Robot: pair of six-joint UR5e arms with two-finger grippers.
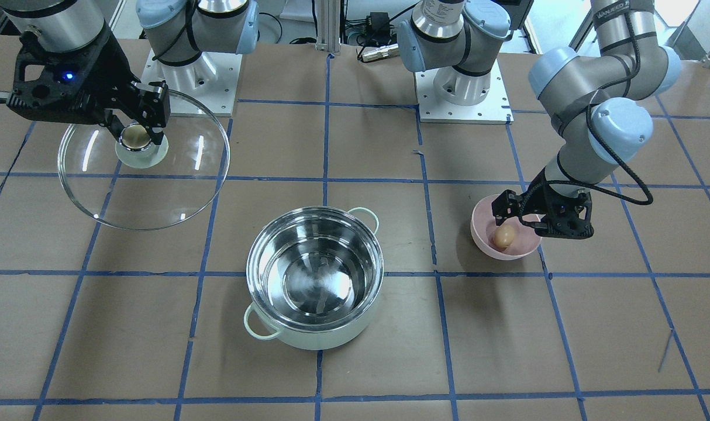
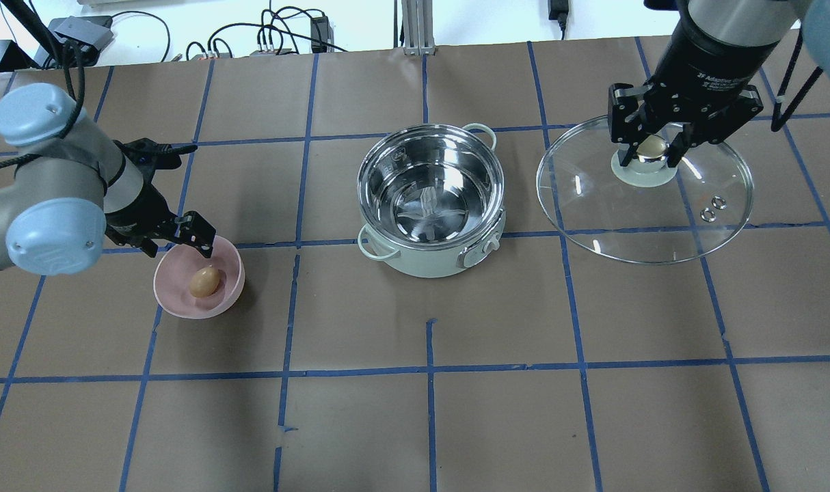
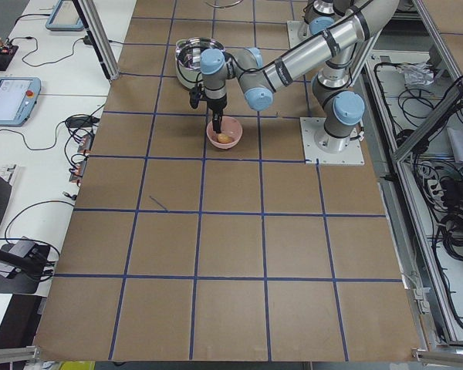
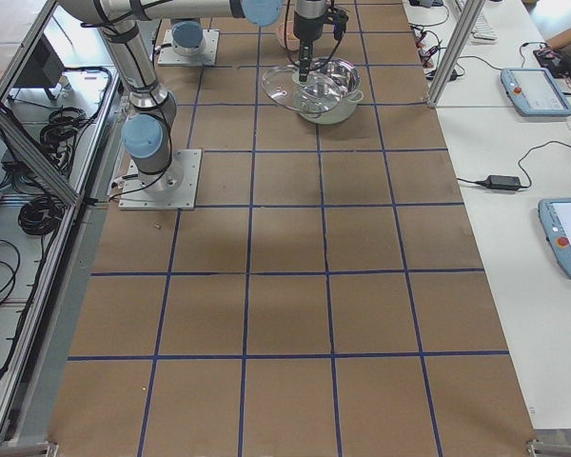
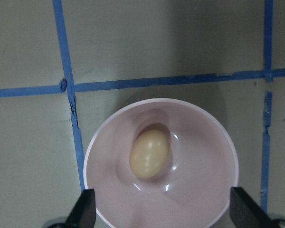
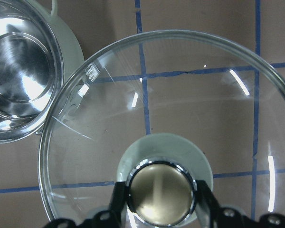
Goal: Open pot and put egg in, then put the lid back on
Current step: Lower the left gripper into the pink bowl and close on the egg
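Observation:
The mint-green pot (image 2: pixel 429 263) stands open mid-table with its steel inside bare; it also shows in the front view (image 1: pixel 320 338). The tan egg (image 2: pixel 205 281) lies in a pink bowl (image 2: pixel 232 270) to the pot's left. My left gripper (image 2: pixel 180 247) is open just above the bowl, with the egg (image 5: pixel 149 154) between and below its fingertips (image 5: pixel 88 209). My right gripper (image 2: pixel 651 152) is shut on the beige knob (image 6: pixel 160 192) of the glass lid (image 2: pixel 644 212). It holds the lid slightly tilted to the pot's right, clear of the pot.
The table is brown paper with a blue tape grid. The arm bases (image 1: pixel 463 88) stand on white plates at the robot's side. Cables and boxes lie beyond the far edge (image 2: pixel 271 41). Tablets and cables lie on side tables (image 4: pixel 528 90).

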